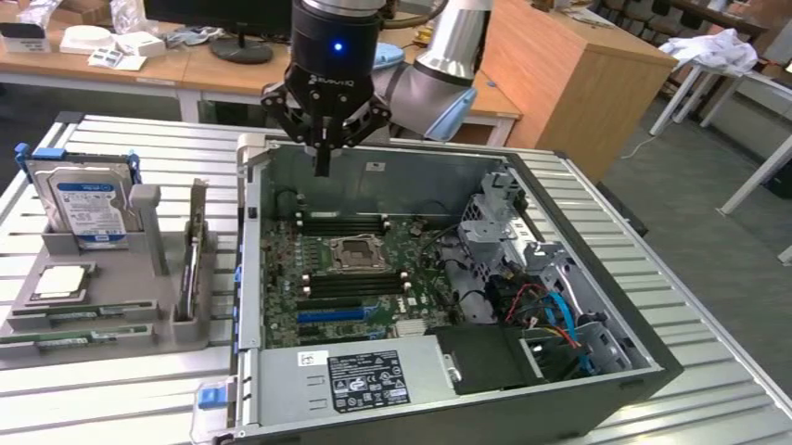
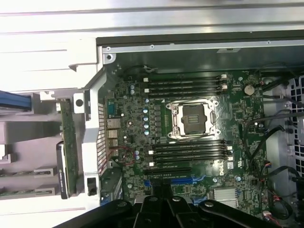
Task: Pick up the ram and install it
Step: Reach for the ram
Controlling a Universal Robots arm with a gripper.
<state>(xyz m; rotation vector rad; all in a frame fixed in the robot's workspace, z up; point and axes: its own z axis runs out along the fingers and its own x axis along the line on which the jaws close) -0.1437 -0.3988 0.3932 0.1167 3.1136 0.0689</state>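
While its end effector (image 1: 323, 165) hangs shut and empty over the motherboard in the open computer case (image 1: 581, 375) at upper centre of the exterior view, the ram (image 1: 195, 255) stands on edge in a grey holder (image 1: 148, 320) on the desk (image 1: 706, 352) at centre left, well apart from it. From the wrist camera, the ram (image 2: 69, 142) sits just outside the case wall, with the motherboard (image 2: 190, 118) and its memory slots (image 2: 185, 85) inside. A clean pick likely calls for opened fingers squared across the stick's thin faces at mid-length, then a straight lift.
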